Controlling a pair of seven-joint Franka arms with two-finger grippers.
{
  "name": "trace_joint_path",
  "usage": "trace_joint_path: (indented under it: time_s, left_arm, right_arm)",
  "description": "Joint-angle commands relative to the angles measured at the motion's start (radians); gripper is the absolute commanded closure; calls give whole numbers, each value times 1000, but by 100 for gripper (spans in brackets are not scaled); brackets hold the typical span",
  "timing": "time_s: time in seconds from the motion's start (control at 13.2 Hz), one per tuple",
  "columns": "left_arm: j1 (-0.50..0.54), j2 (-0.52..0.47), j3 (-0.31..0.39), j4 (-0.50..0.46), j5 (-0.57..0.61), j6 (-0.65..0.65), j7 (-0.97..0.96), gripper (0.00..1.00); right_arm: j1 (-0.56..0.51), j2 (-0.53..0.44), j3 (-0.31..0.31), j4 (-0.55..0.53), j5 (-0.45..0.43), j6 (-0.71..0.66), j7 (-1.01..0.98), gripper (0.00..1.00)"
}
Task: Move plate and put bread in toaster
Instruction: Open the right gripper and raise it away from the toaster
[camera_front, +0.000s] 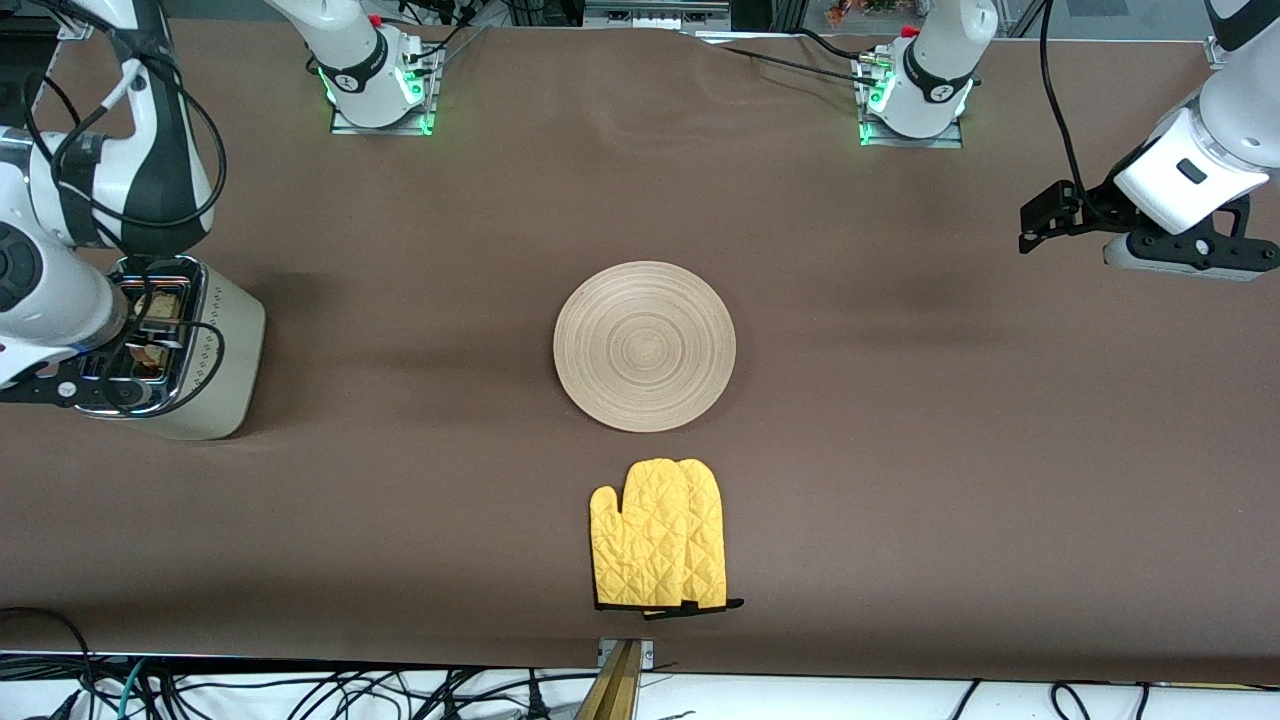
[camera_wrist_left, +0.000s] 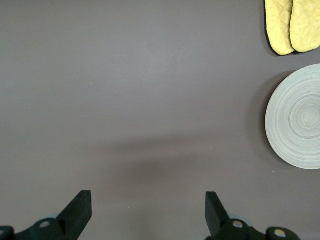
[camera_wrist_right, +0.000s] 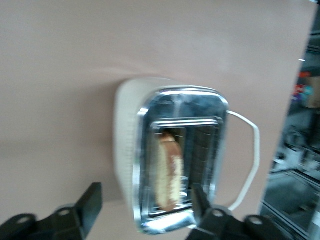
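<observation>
Bread (camera_wrist_right: 169, 170) stood on edge in one slot of the toaster (camera_wrist_right: 127, 150), its crust showing above the chrome top, and the right claw (camera_wrist_right: 145, 207) hung directly over it with its two fingers spread wide, both above the toaster's top, touching neither the slice nor the metal. From the front, the toaster (camera_front: 215, 370) sat near the right arm's end of the bench, largely covered by that arm's wrist, so the slice (camera_front: 160, 305) showed only as a tan patch in the slot; the right wrist view alone gave the slice upright in the slot and the white cord (camera_wrist_right: 247, 165) looping out from the toaster's side. The plate (camera_front: 645, 345) lay flat and bare at about the middle of the bench, with a yellow oven mitt (camera_front: 658, 535) close to it toward the bench edge nearest the front camera, the two apart. The left claw (camera_front: 1050, 215) waited high over the left arm's end of the bench, its fingers (camera_wrist_left: 80, 210) spread with nothing between them; its wrist view showed bare bench below, and the plate (camera_wrist_left: 297, 117) and mitt (camera_wrist_left: 291, 25) off at one margin.
</observation>
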Motion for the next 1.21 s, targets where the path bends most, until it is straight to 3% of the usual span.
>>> trace_joint_path:
  time_s: [0.0,0.15,0.38,0.68,1.14]
  left_arm:
    - [3,-7,-4,-2,23,-1,-2,0]
    - [3,-7,-4,-2,23,-1,-5,0]
    - [4,-8,-4,-3,23,-3,-7,0]
    - [4,-8,-5,-2,25,-3,-7,0]
    - [3,-7,-5,-2,23,-3,-7,0]
  right_arm:
    - [-5,-91,42,-6,158,-15,-10,0]
    - [-3,-156,74,-7,262,-53,-10,0]
    - [-3,-247,70,-6,388,-137,-56,0]
    - [73,-252,-49,30,402,-208,-90,0]
    - [75,-235,-37,33,393,-224,-85,0]
